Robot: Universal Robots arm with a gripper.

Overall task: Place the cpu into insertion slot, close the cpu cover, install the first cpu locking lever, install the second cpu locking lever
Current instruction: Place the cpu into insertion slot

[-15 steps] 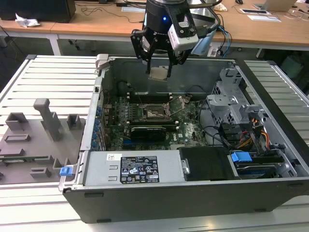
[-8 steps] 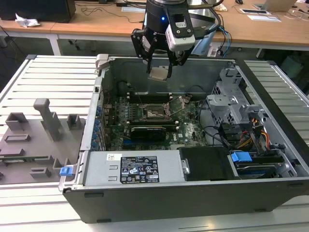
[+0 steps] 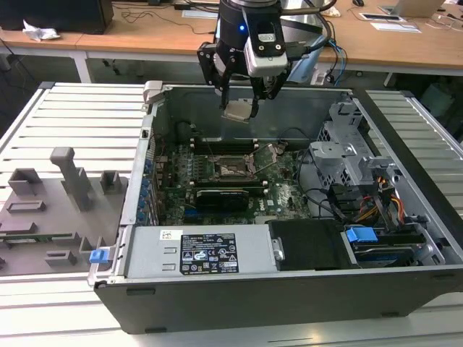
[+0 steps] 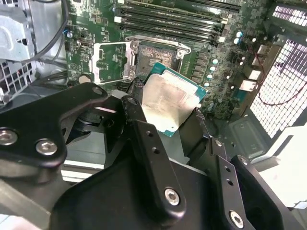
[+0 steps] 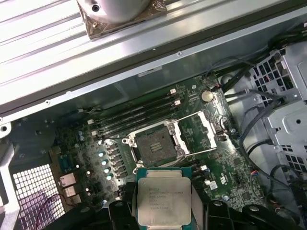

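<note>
Nearest in the exterior view lies one grey power supply box (image 3: 206, 253) along the front wall of the open computer case (image 3: 405, 181). Behind it is the green circuit board (image 3: 282, 191), carrying one insertion slot (image 3: 230, 168), bare and uncovered. Its one cpu cover (image 4: 97, 62) is swung up and open beside it, toward the exterior view's right. Farther back run the long black memory slots (image 5: 139, 112), four as far as I can count. Farthest and highest, over the back of the case, hangs the single gripper (image 3: 241, 101), its two fingers (image 4: 136, 91) clamped on opposite edges of the one cpu (image 3: 236, 112). The chip's silver top faces up toward the wrist, and it is clear of the board, touching nothing else. The relation that matters is that the slot lies below the chip and somewhat nearer than it, not squarely under it. In both wrist views the chip's edges sit slightly turned against the socket's frame.
</note>
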